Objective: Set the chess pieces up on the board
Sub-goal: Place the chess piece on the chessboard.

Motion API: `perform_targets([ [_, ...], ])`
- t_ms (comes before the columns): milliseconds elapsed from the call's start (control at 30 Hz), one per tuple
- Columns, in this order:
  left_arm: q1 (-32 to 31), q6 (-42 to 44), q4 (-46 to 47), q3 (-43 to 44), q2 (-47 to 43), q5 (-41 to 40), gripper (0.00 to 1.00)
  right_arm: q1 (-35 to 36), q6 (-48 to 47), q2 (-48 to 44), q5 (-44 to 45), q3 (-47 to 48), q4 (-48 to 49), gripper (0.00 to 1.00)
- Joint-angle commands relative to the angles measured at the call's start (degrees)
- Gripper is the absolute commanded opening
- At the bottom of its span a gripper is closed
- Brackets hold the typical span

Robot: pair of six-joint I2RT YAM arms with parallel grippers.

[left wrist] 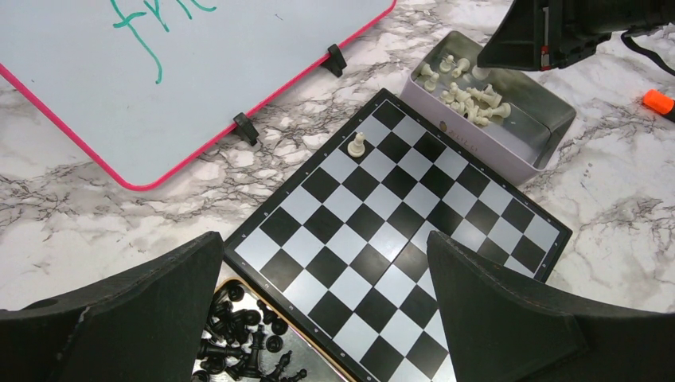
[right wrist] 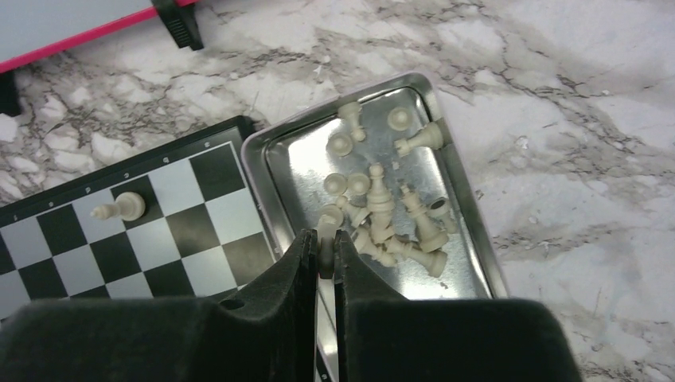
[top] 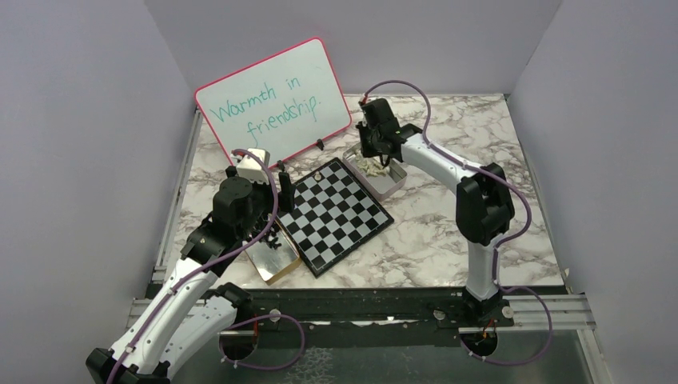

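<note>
These chessmen look tiny, light and hard, and smooth enough to squirt out of a pinch. I judge each one wants taking gently across the stem just under the head and keeping upright. The cream pieces (right wrist: 382,215) lie jumbled in a metal tin (right wrist: 466,231) touching the board (left wrist: 382,239) at its far right edge. One cream pawn (left wrist: 357,145) stands on a square near the far corner, and the black pieces (left wrist: 239,338) are heaped in a second tin (top: 281,270) at the near left edge. My right arm (top: 436,156) reaches over the cream tin, wrist pointing down, its jaws almost together and apparently pinching a single cream piece (right wrist: 325,239). The left arm (top: 232,204) hovers bent above the black tin, jaws spread wide, holding nothing.
</note>
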Motion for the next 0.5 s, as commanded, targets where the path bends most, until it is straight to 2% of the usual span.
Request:
perform_targets([
  [0,0.28,0.44,0.43,-0.4,-0.8,0.44,0.99,2.76,1.28,-2.43,-2.58,-1.11,-0.18,0.13],
  [467,0.28,0.35,0.0,-0.32,-3.57,-3.49,0.99,10.11,2.36,0.51,-1.94,-2.13,0.23,0.13],
])
